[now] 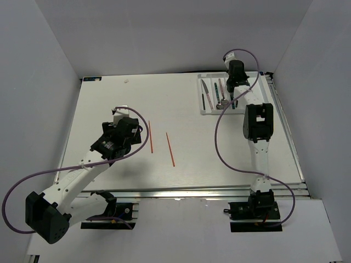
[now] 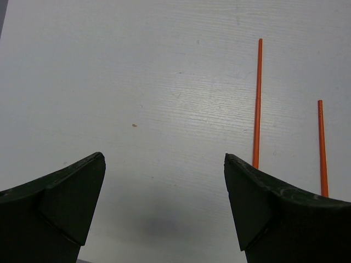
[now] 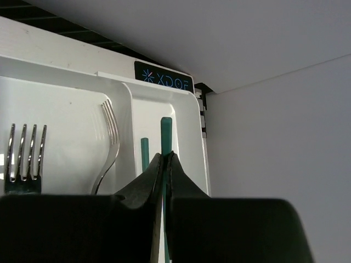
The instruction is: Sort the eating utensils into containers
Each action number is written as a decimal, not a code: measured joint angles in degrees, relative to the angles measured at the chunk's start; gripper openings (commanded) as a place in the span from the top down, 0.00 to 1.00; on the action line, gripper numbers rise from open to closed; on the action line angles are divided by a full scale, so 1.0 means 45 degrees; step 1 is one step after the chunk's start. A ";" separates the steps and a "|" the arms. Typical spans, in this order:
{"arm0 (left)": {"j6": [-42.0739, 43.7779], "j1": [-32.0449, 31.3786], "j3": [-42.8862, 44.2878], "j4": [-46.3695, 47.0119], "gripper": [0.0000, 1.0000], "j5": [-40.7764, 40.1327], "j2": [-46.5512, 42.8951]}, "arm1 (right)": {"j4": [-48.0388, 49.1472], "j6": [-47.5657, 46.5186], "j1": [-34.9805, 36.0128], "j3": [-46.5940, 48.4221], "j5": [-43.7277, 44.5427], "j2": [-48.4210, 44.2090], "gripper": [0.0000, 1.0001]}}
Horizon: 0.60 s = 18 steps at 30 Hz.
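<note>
My right gripper (image 3: 164, 156) is shut on a teal chopstick (image 3: 166, 131) and holds it over the rightmost compartment of the white tray (image 3: 181, 104). A second teal chopstick (image 3: 145, 150) lies in that compartment. Two forks (image 3: 26, 156) (image 3: 109, 139) lie in the compartment to its left. In the top view the right gripper (image 1: 236, 90) is over the tray (image 1: 205, 112) at the far right. My left gripper (image 2: 164, 159) is open and empty above the table. Two red chopsticks (image 2: 257, 104) (image 2: 321, 148) lie on the table to its right (image 1: 150, 137) (image 1: 170, 149).
The tray holds several knives and spoons in its left compartments (image 1: 203, 90) (image 1: 218, 98). A black label plate (image 3: 163, 78) sits just past the tray's far end. White walls (image 3: 274, 137) close in the table; the right wall is close beside the tray.
</note>
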 measured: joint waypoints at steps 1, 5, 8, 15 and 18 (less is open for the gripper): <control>0.0000 0.0000 0.0000 0.0005 0.02 0.0000 0.0019 | -0.0044 0.0102 -0.0083 0.0005 -0.0117 0.0000 0.97; 0.0000 0.0000 0.0000 0.0000 0.02 0.0000 0.0044 | -0.0102 0.0544 -0.0384 0.0005 -0.0282 0.0000 0.63; 0.0000 0.0000 0.0000 0.0000 0.02 -0.0005 0.0058 | -0.0073 0.0753 -0.0525 -0.0015 -0.0219 0.0000 0.25; -0.0010 0.0000 0.0000 -0.0029 0.02 -0.0058 0.0189 | -0.0636 0.1676 -0.0554 -0.0015 -0.0126 -0.0146 0.11; -0.0039 0.0000 0.0000 -0.0053 0.02 -0.0214 0.0189 | -0.1141 0.2827 -0.0141 -0.0418 0.0559 -0.0923 0.11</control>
